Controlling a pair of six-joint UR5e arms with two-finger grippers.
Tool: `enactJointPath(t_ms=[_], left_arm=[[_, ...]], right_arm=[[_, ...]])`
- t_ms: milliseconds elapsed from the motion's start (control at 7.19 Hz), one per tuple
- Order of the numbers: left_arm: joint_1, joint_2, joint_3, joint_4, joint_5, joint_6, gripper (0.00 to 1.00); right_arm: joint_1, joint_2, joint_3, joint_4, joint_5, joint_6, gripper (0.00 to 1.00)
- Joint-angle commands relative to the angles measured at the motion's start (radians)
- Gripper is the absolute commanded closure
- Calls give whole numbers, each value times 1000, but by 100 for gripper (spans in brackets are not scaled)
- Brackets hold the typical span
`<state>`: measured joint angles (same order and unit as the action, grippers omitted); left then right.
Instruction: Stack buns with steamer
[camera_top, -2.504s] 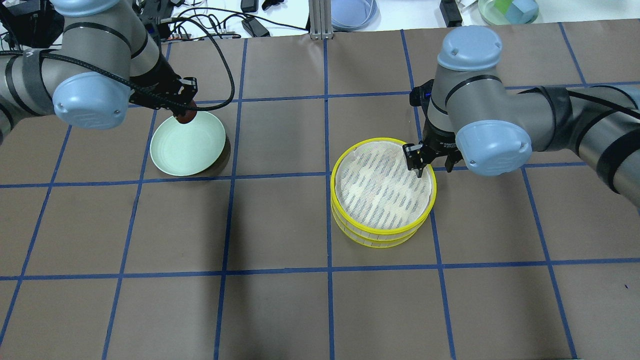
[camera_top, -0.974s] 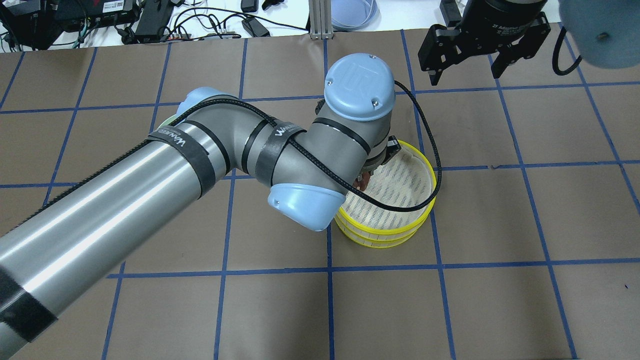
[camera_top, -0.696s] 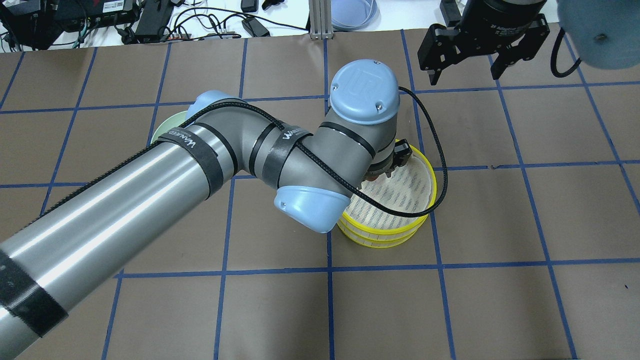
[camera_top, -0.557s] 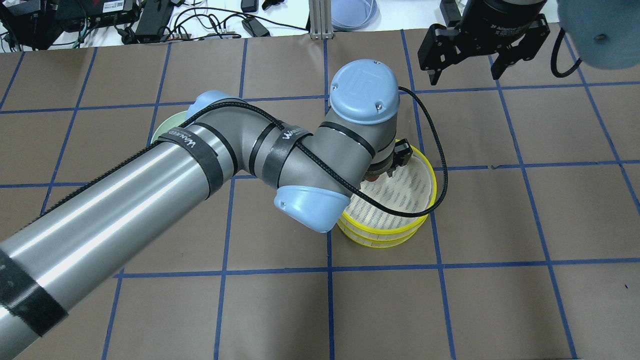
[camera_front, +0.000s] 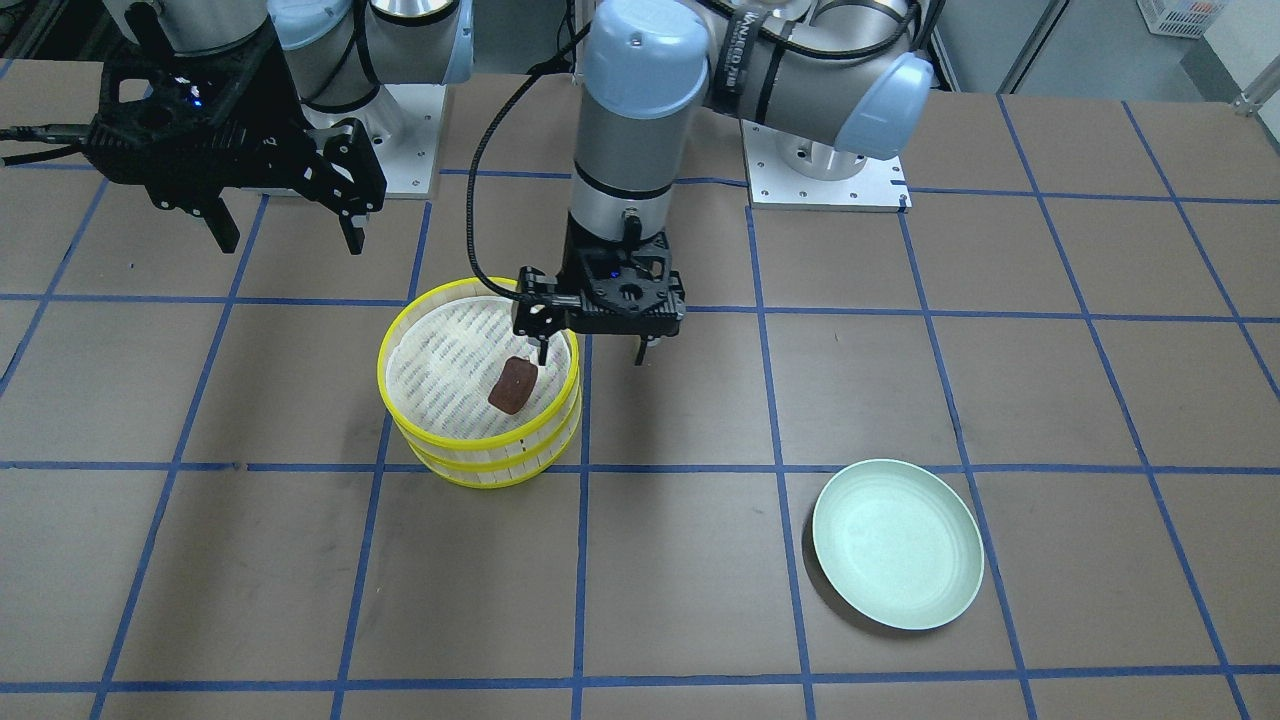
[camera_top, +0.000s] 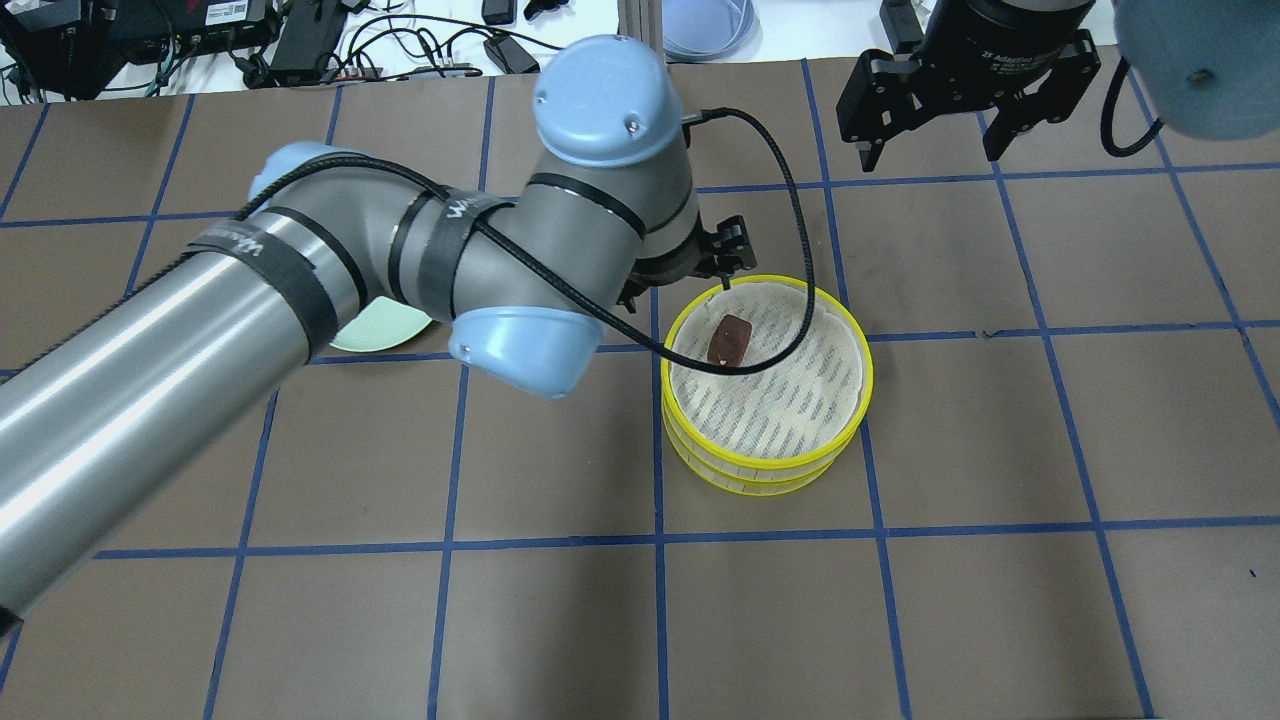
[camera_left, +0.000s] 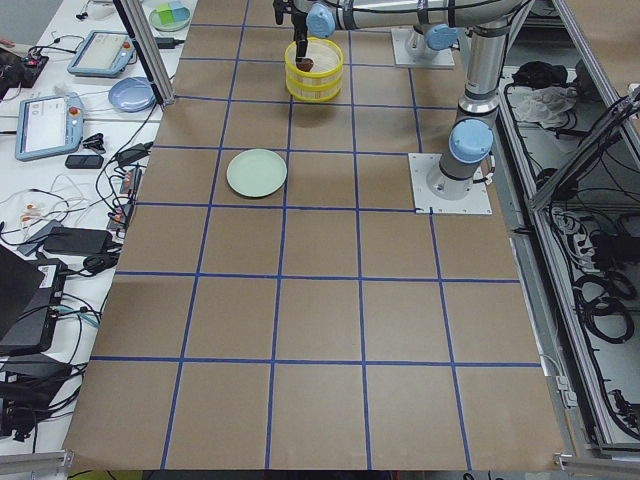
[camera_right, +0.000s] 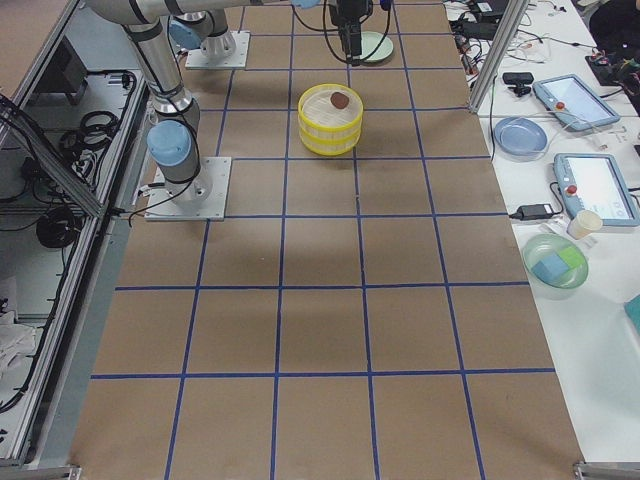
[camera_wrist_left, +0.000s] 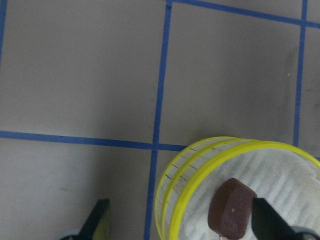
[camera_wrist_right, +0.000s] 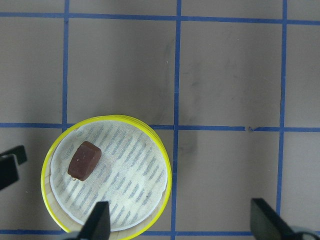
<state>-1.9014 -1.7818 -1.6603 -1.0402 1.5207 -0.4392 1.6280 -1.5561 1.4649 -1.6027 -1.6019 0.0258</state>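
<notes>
The steamer (camera_front: 480, 455) is two yellow-rimmed tiers stacked one on the other (camera_top: 765, 470). The dark reddish-brown bun (camera_front: 512, 385) lies on the top tier's striped floor, near the rim on the robot's left (camera_top: 729, 340). My left gripper (camera_front: 592, 352) is open and empty, straddling that rim just beside the bun; the left wrist view shows the bun (camera_wrist_left: 231, 207) by one finger. My right gripper (camera_front: 290, 235) is open and empty, raised beyond the steamer (camera_top: 930, 150); its wrist view looks down on the bun (camera_wrist_right: 84, 160). The pale cream bun shows in no view.
The pale green plate (camera_front: 898, 545) lies empty on the robot's left, half hidden under the left arm in the overhead view (camera_top: 385, 330). Beyond the table's far edge are cables, a blue dish (camera_top: 705, 25) and a green container (camera_top: 1015, 20).
My left gripper carried the brown bun from the plate to the steamer, opened and let it go onto the top tier, then drew back to the rim. My right gripper pulled away and up.
</notes>
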Motion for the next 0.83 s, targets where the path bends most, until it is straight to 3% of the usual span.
enactJointPath(t_ms=[0, 278, 557, 696], left_arm=[[172, 74, 17, -116, -4, 226, 0], [316, 129, 83, -350, 2, 362, 0], [349, 174, 221, -537, 13, 361, 0], [344, 192, 243, -541, 30, 347, 0]], right_arm=[[0, -1, 0, 0, -4, -1, 0], [0, -2, 2, 0, -6, -1, 0], [0, -5, 9, 0, -6, -9, 0], [0, -5, 11, 0, -7, -10, 0]])
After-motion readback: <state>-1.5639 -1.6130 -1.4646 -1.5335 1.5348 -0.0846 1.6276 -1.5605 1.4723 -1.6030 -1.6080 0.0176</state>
